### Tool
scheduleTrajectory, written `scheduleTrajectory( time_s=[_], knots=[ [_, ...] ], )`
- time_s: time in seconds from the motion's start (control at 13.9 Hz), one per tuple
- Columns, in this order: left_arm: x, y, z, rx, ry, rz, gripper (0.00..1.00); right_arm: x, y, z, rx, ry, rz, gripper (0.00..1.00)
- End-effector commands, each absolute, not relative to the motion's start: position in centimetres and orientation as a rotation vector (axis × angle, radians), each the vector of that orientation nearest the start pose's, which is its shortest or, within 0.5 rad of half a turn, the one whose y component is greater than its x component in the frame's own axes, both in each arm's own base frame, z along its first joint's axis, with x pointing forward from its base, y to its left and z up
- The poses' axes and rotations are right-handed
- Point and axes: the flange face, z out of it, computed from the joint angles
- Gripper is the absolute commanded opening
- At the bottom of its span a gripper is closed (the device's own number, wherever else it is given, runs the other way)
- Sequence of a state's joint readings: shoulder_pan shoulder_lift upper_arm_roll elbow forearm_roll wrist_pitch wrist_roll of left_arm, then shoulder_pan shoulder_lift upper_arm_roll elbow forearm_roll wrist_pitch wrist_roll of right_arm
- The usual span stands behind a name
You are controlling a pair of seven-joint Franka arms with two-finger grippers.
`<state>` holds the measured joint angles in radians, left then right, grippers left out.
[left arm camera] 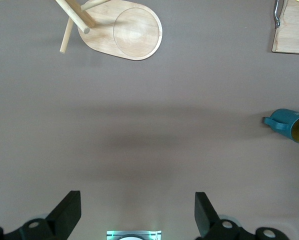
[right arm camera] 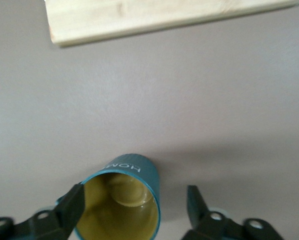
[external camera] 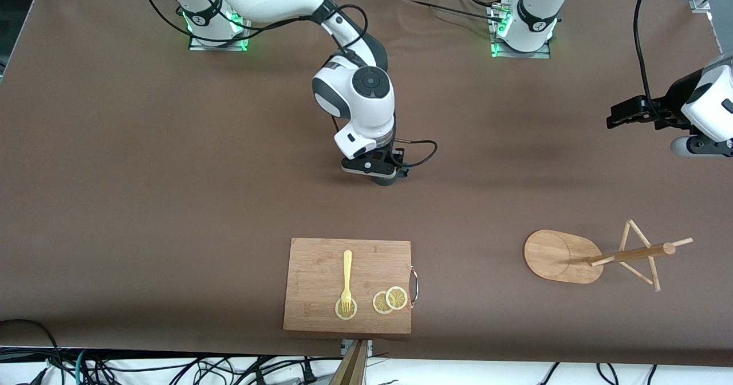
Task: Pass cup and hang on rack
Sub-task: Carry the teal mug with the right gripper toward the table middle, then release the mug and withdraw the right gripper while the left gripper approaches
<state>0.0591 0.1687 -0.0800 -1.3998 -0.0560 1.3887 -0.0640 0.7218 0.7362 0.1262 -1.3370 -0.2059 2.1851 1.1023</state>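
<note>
The cup point(right arm camera: 124, 200), dark teal outside and yellow-ochre inside, stands upright on the brown table. My right gripper point(right arm camera: 134, 206) is open around it, one finger point(right arm camera: 72, 210) at the rim and the other finger point(right arm camera: 197, 205) apart from the wall. In the front view the right gripper point(external camera: 378, 174) is low over the table's middle and hides most of the cup. The left wrist view shows the cup point(left arm camera: 289, 125) with its handle toward the left arm's end. The rack point(external camera: 558, 256) stands nearer the front camera, toward the left arm's end. My left gripper point(external camera: 615, 118) point(left arm camera: 138, 210) waits open and empty, high up.
A rectangular wooden cutting board point(external camera: 320, 282) lies near the table's front edge, with a yellow fork point(external camera: 346, 276) and lemon slices point(external camera: 389, 300) on it. Its edge shows in the right wrist view point(right arm camera: 139, 15) and the left wrist view point(left arm camera: 292, 30). The rack's base point(left arm camera: 124, 30) shows there too.
</note>
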Motion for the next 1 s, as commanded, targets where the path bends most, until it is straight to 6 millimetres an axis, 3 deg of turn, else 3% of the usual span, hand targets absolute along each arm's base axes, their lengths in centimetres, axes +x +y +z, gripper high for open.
scheduleTrajectory(
  time_s=[0.0,0.14,0.36,0.43,0.65,0.93],
  knots=[
    [59.2,-1.8,59.3,-3.210,-0.064,0.294,1.00,52.1,51.6,36.5,-3.117,0.294,-0.217,1.00],
    [59.6,-1.8,58.5,-3.224,-0.056,0.321,1.00,52.4,49.0,40.6,-3.159,0.221,-0.137,1.00],
    [59.7,-1.3,58.3,-3.252,-0.075,0.329,1.00,54.9,41.5,45.5,-3.207,0.042,0.031,1.00],
    [59.7,-1.4,58.2,-3.250,-0.070,0.331,1.00,55.9,38.5,46.7,-3.223,-0.015,0.083,1.00],
    [60.9,-3.3,54.7,-3.238,0.001,0.435,1.00,58.7,28.1,49.5,-3.213,-0.207,0.269,1.00],
    [62.3,-7.7,49.8,-3.262,0.459,0.525,1.00,60.9,14.8,52.5,-3.192,-0.320,0.373,1.00]
  ],
)
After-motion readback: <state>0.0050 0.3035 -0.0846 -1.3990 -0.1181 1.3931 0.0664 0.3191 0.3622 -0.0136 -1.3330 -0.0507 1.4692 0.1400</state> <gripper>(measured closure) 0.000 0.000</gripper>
